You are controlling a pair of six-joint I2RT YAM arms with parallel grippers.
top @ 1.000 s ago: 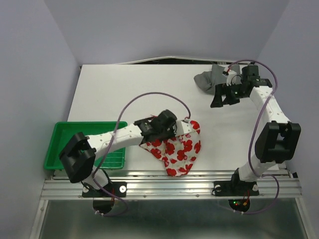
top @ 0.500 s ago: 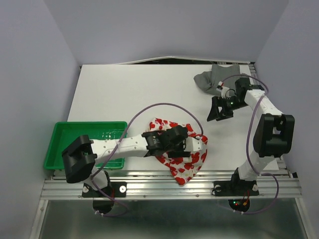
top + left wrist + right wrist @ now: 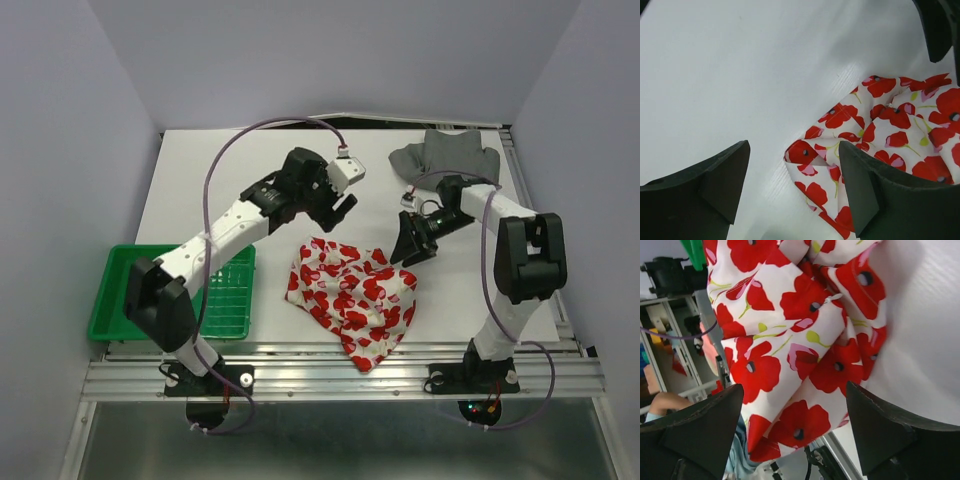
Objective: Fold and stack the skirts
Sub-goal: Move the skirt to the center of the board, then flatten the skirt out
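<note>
left gripper (image 3: pixel 338 203) wide open, empty, just upper left of the printed skirt (image 3: pixel 355 295). right gripper (image 3: pixel 408 246) wide open, empty, by its upper right edge. printed skirt crumpled lower centre, long axis diagonal, tip toward bottom edge. grey skirt (image 3: pixel 450 155) bunched upper right.

Legible text, labels, brands, numbers: none in any view. Printed skirt (image 3: pixel 352 300): red flower pattern only, no lettering readable.
</note>
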